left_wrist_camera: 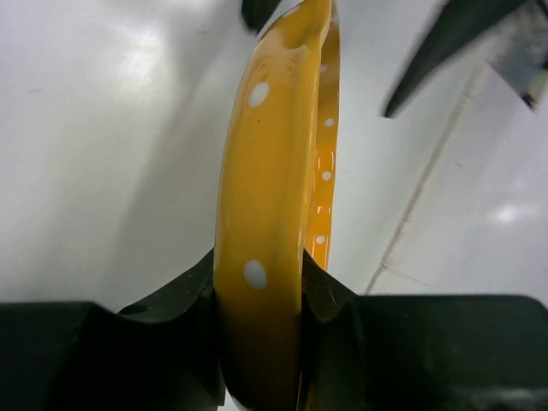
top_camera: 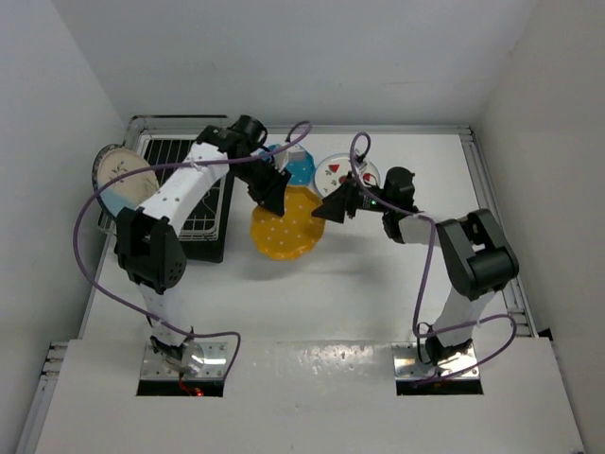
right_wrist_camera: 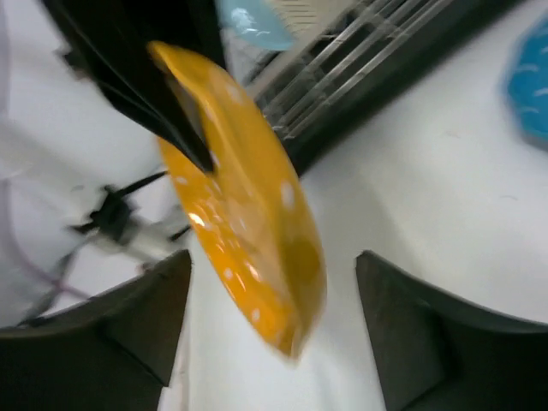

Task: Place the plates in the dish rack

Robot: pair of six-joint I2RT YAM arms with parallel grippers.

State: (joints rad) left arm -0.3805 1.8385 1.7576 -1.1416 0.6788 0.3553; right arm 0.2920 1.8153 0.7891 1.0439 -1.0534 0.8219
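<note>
Far left: a cream plate is sitting at the left end of the dish rack, with a light-blue patch showing at its lower edge; I am not managing to tell whether that is one plate or two. Moving right, the left pincer is clamping the rim of the yellow white-dotted plate, one finger pressing each face, as its wrist view is showing edge-on. The plate is hanging tilted just right of the rack, seemingly clear of the tabletop, though its low edge is hidden. Behind it a blue plate and a fruit-patterned plate are lying flat, waiting. Right again, the right pincer is standing wide open, its fingers straddling the yellow plate's far edge and apparently touching neither face, so it is gripping nothing. Handling notes: the plate is looking rigid, small and probably light. The glossy surface is suggesting it may be slippery, and chipping seems likely if it is knocked on the wire prongs. Held at one rim only, it is tending to pivot in the grip, so I am judging a deep bite past the lip to be best. The free lower edge should be going down between the prongs first.
</note>
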